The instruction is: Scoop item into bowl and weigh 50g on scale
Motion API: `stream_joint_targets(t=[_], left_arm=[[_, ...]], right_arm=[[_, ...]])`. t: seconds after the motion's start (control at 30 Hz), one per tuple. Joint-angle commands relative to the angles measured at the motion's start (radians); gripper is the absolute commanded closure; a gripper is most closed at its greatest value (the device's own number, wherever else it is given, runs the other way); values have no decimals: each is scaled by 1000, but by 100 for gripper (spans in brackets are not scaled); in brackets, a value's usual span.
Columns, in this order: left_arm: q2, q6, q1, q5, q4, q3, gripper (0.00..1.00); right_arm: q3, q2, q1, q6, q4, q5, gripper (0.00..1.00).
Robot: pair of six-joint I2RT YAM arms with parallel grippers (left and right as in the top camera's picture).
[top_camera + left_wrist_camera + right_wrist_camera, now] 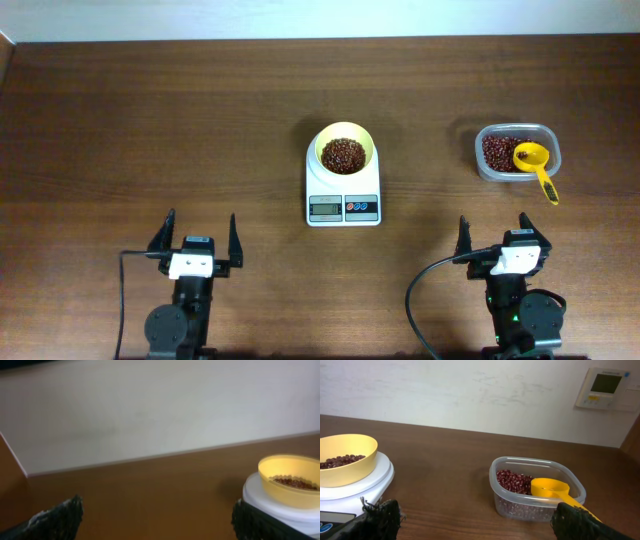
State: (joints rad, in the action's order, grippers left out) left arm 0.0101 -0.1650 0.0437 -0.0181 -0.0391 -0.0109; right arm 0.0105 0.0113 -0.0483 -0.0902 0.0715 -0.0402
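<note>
The left gripper (201, 222) stands released, its two black fingers spread wide with only the dark brown wooden table (150, 120) between them; it holds nothing and touches nothing that shows. The right gripper (493, 222) is spread just as wide and is likewise bare. Both sit at the near edge of the table, well apart from each other and from the task's things.

The small dark reddish-brown beans (343, 156) lie as a loose, shallow heap in the round pale-yellow plastic bowl (321, 150), covering its bottom and staying well below the rim. The bowl sits upright on the platform of the white square digital kitchen scale (312, 178), about as wide as the platform. The scale stands near the middle of the table, between the two arms and farther out. More beans of the same kind fill the clear rectangular plastic container (481, 150), which stands to the right of the scale, apart from it.

The scale sits square to the table, its front strip turned towards the arms, with the grey display (324, 208) on the left and the red and blue buttons (362, 208) on the right; the reading is too small to tell. The yellow long-handled plastic scoop (538, 170) rests with its cup inside the container on the beans; its handle crosses the near right rim, and its long axis runs towards the right arm and slightly rightward.
</note>
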Motion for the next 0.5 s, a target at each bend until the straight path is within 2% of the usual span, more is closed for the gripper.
stream_joint_targets(t=[0.0, 0.47], left_arm=[[-5, -9, 4, -3, 101, 2, 1], [-5, -9, 4, 4, 123, 2, 1]], right_arm=[[-5, -8, 5, -10, 8, 2, 1], [-5, -8, 5, -10, 8, 2, 1]])
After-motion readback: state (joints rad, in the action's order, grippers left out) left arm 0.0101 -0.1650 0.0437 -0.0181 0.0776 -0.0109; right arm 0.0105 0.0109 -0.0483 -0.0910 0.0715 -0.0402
